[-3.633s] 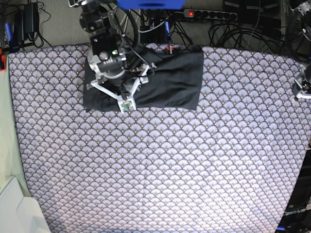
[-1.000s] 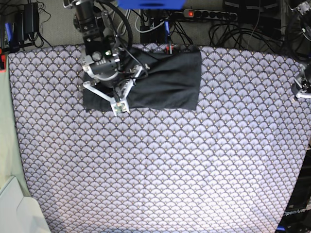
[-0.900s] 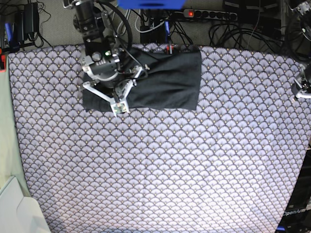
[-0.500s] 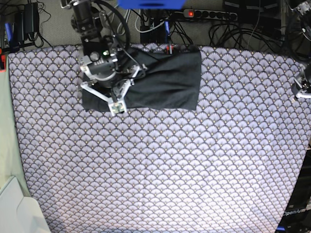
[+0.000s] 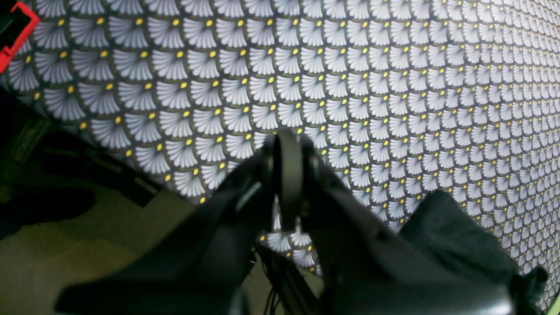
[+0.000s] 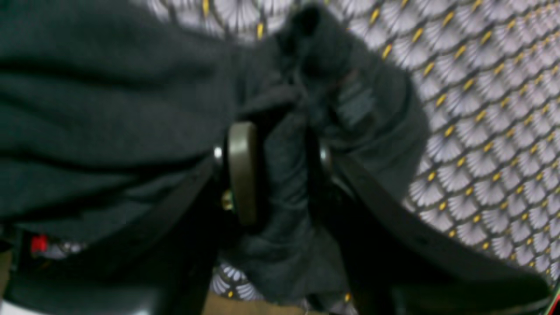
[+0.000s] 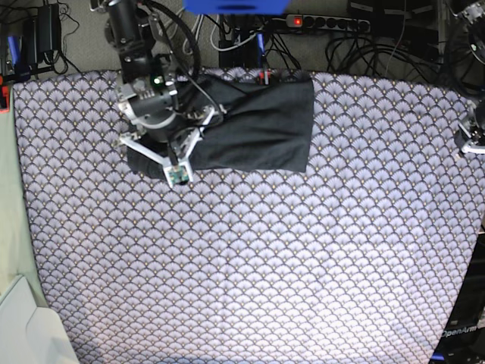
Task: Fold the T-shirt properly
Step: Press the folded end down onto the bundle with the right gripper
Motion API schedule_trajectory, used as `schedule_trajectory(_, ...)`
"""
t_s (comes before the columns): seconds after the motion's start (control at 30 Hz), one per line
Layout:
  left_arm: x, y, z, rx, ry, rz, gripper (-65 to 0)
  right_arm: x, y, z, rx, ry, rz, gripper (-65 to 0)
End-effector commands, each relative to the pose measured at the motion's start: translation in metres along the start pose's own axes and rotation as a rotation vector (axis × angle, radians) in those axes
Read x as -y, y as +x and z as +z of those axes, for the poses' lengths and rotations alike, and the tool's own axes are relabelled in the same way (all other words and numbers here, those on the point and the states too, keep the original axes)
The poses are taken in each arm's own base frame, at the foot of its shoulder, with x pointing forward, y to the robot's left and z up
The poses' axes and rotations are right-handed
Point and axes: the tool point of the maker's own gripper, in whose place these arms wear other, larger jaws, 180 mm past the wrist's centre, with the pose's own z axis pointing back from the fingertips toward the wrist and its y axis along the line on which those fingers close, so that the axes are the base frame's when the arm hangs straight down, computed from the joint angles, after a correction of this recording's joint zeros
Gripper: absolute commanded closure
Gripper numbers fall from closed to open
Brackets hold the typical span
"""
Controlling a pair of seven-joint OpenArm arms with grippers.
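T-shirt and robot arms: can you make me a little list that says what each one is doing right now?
T-shirt: dark grey, folded into a rough rectangle, lying at the far edge of the scallop-patterned cloth
Right gripper: jaws closing on a bunched fold of the T-shirt near its end
Left gripper: shut, holding nothing, over the cloth's edge, away from the T-shirt
Print on the T-shirt: none showing, only plain dark fabric

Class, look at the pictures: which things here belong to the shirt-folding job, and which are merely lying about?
Part of the job:
T-shirt
right gripper, closing on a fold of it
left gripper, shut, empty

Lying about:
scallop-patterned cloth
power strip
cables
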Motion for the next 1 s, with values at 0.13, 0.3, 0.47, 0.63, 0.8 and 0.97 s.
schedule_trajectory(0.13,0.004,0.011,0.005,0.032,-0.017,0.01,0.0,0.003,0.007,0.002,0.029,-0.012,0.002,-16.8)
schedule_trajectory(0.3,0.004,0.011,0.005,0.032,-0.017,0.01,0.0,0.002,0.005,0.002,0.026,-0.01,0.003,-16.1)
schedule_trajectory(0.47,0.003,0.01,0.005,0.028,-0.014,0.01,0.0,0.001,0.005,0.002,0.025,-0.006,0.006,-10.2)
schedule_trajectory(0.63,0.002,0.009,0.006,0.026,-0.012,0.008,0.0,0.0,0.008,0.003,0.031,-0.003,0.001,-1.5)
schedule_trajectory(0.8,-0.002,0.014,0.008,0.04,0.004,0.005,0.0,-0.008,0.012,0.003,0.039,0.015,-0.023,0.0)
schedule_trajectory(0.97,-0.022,0.031,0.022,0.101,0.034,0.068,0.0,-0.017,0.028,0.01,0.107,0.037,-0.036,0.0)
